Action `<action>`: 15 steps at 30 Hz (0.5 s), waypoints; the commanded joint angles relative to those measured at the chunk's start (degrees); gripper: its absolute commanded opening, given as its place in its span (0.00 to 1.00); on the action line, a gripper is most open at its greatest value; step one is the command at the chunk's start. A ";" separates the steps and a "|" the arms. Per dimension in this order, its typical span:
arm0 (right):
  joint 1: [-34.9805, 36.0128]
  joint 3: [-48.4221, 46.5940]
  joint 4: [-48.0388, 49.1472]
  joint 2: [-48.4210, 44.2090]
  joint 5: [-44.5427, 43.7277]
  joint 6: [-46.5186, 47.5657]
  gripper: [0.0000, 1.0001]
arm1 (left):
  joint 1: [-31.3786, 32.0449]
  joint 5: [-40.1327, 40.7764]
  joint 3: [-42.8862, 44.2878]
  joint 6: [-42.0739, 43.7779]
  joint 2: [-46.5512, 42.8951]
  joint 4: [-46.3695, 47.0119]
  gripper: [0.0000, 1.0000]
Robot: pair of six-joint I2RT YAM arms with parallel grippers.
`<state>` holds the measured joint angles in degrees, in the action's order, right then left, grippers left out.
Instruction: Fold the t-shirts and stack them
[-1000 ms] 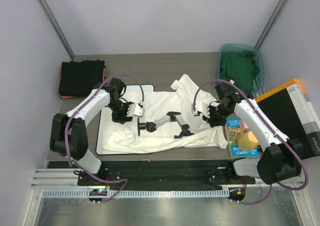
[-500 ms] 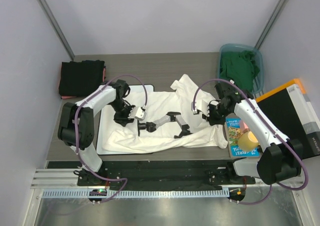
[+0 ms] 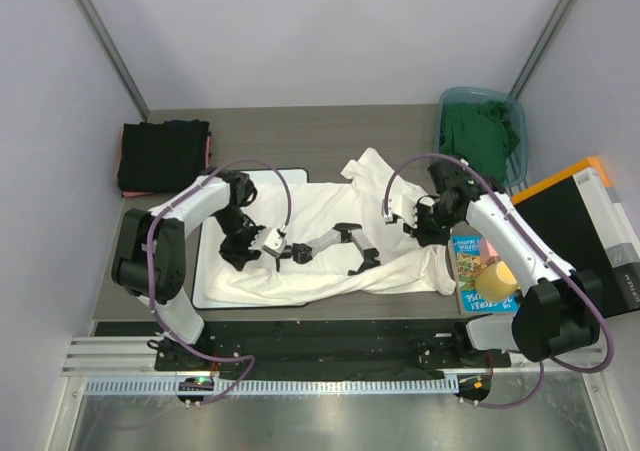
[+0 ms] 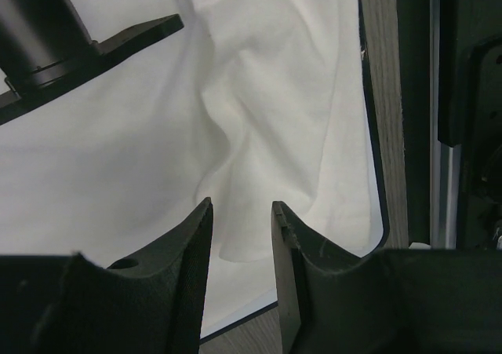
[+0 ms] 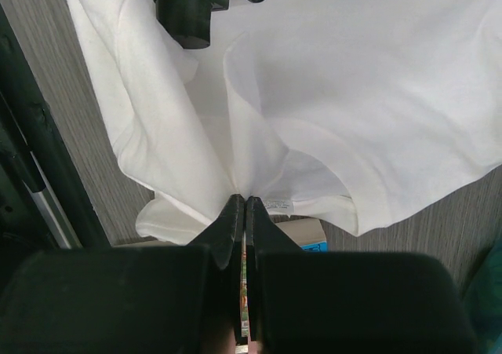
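Observation:
A white t-shirt (image 3: pixel 330 203) lies crumpled across the white black-rimmed board (image 3: pixel 210 271) and the table's middle. My left gripper (image 3: pixel 272 243) hovers over the shirt's near left part; in the left wrist view its jaws (image 4: pixel 241 205) stand a little apart, open, with a fold of the cloth (image 4: pixel 157 150) beyond the tips and nothing between them. My right gripper (image 3: pixel 402 221) is shut on a bunched edge of the white shirt (image 5: pixel 376 95) beside its label, seen in the right wrist view (image 5: pixel 244 198). Folded black t-shirts (image 3: pixel 163 154) sit at the back left, and a green one (image 3: pixel 483 136) is in a bin.
A black and grey jointed tool (image 3: pixel 330 243) lies on the shirt between the grippers. A teal bin (image 3: pixel 446 106) stands at the back right. A colourful book (image 3: pixel 478 263) with a yellow object (image 3: pixel 495 279) and an orange-edged black box (image 3: pixel 580 221) lie right.
My left gripper has swung nearer over the board, its jaws narrowing. The right gripper has kept its hold and barely moved.

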<state>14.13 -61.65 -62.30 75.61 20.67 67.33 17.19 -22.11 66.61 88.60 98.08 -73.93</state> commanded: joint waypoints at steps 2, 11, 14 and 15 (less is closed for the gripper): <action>-0.07 -3.91 1.04 1.28 -0.10 -0.70 0.01 | 0.21 -1.27 -2.27 0.09 -1.49 0.71 0.37; 0.02 -5.94 0.87 2.08 -0.27 -1.33 0.01 | 0.12 -1.36 -0.87 -2.46 1.40 6.70 0.37; -0.07 -6.12 0.69 2.26 -0.36 -1.15 0.01 | 0.21 -2.06 0.98 -2.38 2.46 5.30 0.37; -0.07 -6.20 0.78 2.34 -0.28 -1.15 0.01 | 0.21 -2.50 1.15 -1.94 2.72 4.85 0.37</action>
<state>14.13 -65.47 -61.73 77.67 20.62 66.30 17.19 -22.15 64.99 86.76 99.79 -68.53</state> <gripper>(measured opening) 0.026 0.368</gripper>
